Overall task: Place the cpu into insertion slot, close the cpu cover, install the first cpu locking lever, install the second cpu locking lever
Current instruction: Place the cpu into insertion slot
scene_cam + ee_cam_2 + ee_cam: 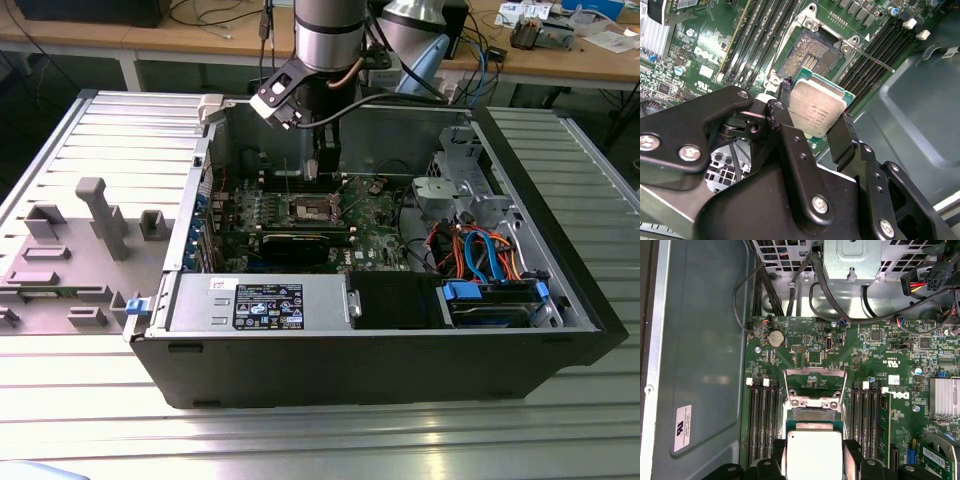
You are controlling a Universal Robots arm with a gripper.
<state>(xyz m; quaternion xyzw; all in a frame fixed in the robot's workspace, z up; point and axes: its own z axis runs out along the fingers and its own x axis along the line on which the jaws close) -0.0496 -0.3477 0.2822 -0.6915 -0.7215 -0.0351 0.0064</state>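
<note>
My gripper (815, 107) is shut on the cpu (817, 111), a square chip with a silver-grey top, gripped by two opposite edges between black fingers (840, 137). The chip hangs tilted just above and beside the insertion slot (810, 54), whose dark contact field lies bare. In the first wrist view the cpu (812, 457) sits between the fingers (852, 455), close to the insertion slot (812, 414). The cpu cover (815, 374) stands swung up behind the slot. A thin locking lever (875, 60) sticks out free beside the socket. In the exterior view my gripper (322, 172) reaches down into the case over the slot (310, 208).
Long black memory slots (757, 45) flank the socket on both sides. The grey case wall (920, 115) rises close by. A finned heatsink (945, 397), a black graphics card (300, 243), cables (480, 250) and a drive cage (445, 195) crowd the case. A grey fixture (100, 215) stands outside.
</note>
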